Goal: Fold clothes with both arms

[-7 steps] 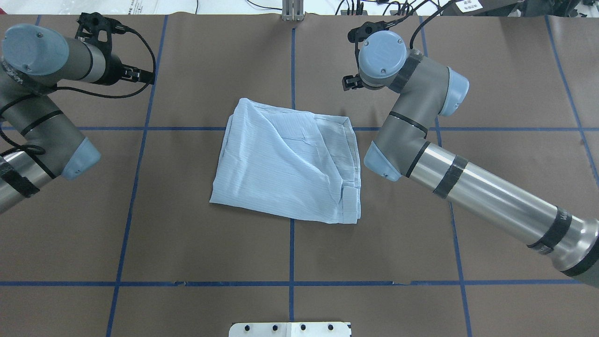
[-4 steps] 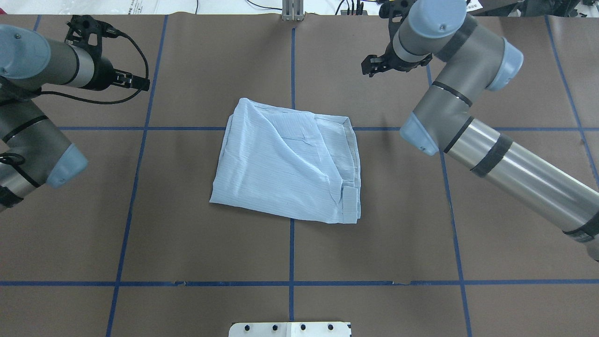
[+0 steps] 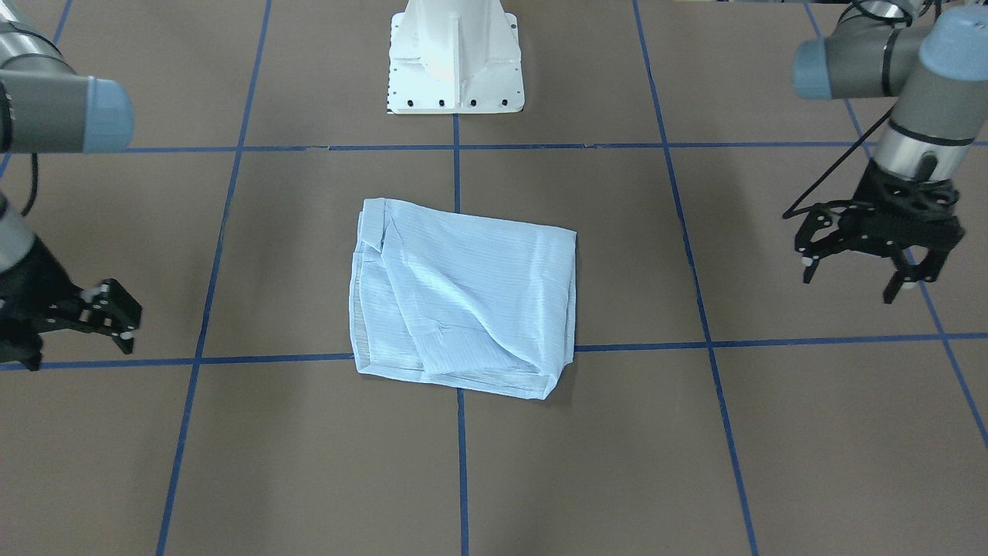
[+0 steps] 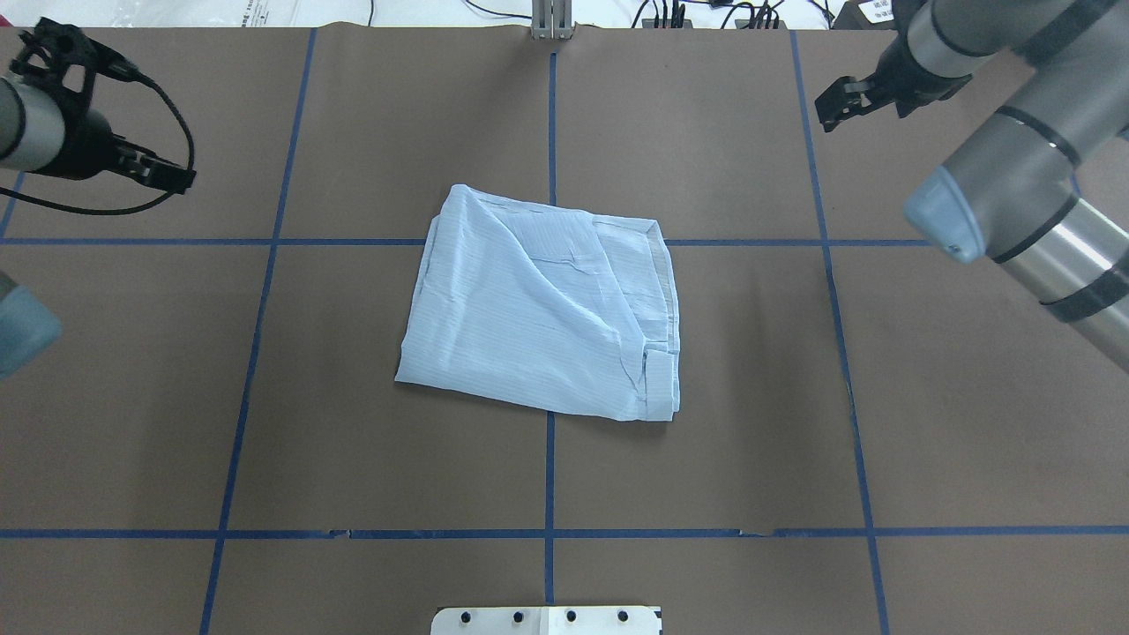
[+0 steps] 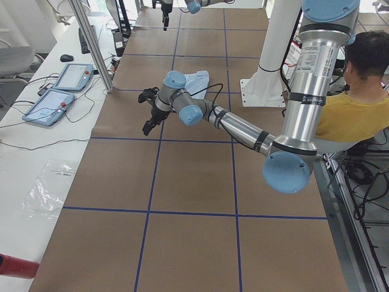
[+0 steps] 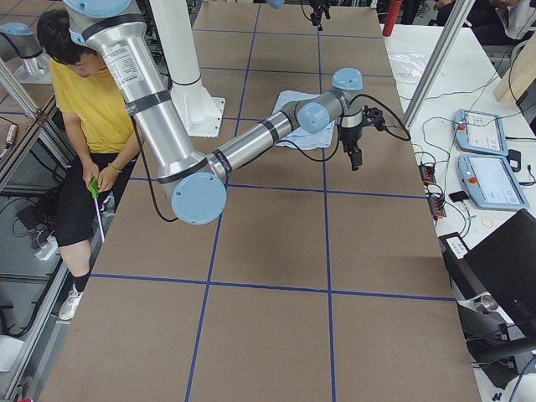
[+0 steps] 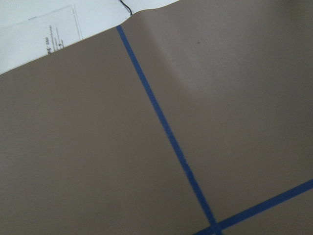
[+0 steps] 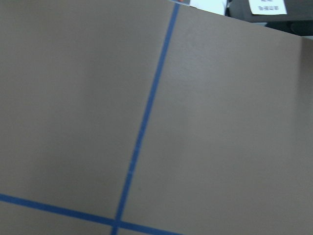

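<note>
Pale-blue pinstriped shirt (image 4: 542,309), folded, looked light, limp & slippy, so best pinched at layered near corners; left gripper (image 3: 847,286) & right gripper (image 3: 73,340) hung well off, jaws spread, empty.

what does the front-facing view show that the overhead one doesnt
Only the front-facing view shows the upright column of the white pedestal base, and it shows the left hand and the right hand with fingers spread, holding nothing. Only the overhead view shows the table's far edge, with cables and a metal post beyond it. Both show the folded light blue shirt lying mid-table on the blue tape grid, with both hands well out to its sides.
</note>
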`<state>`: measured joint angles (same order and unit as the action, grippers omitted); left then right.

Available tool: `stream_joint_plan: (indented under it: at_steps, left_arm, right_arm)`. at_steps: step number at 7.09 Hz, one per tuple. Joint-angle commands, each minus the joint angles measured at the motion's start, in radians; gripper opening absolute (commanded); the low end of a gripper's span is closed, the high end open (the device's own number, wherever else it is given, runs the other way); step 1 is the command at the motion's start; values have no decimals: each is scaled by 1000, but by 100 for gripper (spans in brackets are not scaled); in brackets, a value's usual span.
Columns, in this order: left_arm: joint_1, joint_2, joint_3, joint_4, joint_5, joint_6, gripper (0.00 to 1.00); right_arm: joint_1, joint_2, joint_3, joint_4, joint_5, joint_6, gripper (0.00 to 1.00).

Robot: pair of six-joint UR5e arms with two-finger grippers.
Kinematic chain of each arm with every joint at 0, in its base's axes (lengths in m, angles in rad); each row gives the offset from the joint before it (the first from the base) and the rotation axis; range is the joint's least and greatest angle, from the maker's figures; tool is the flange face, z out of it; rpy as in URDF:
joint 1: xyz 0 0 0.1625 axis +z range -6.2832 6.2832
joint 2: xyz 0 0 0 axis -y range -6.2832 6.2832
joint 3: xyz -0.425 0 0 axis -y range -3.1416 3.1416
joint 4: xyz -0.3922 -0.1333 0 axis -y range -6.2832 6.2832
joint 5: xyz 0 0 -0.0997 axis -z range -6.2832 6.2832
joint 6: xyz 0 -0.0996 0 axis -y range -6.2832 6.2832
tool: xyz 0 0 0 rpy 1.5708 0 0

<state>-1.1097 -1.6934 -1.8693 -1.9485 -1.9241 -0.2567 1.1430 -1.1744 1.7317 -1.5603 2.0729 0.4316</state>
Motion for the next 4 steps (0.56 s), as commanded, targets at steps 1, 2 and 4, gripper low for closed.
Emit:
stream_joint_plan:
  at_steps: [1, 2, 4]
  left_arm:
    - [-234, 113, -11, 25, -128, 375, 100]
    - [-312, 164, -10, 25, -163, 452, 100]
    - [-386, 277, -7, 10, -191, 449, 100]
  right_arm:
    - [175, -166, 66, -61, 100, -306, 100]
    - [240, -236, 65, -61, 121, -433, 100]
    - [360, -394, 65, -57, 157, -606, 100]
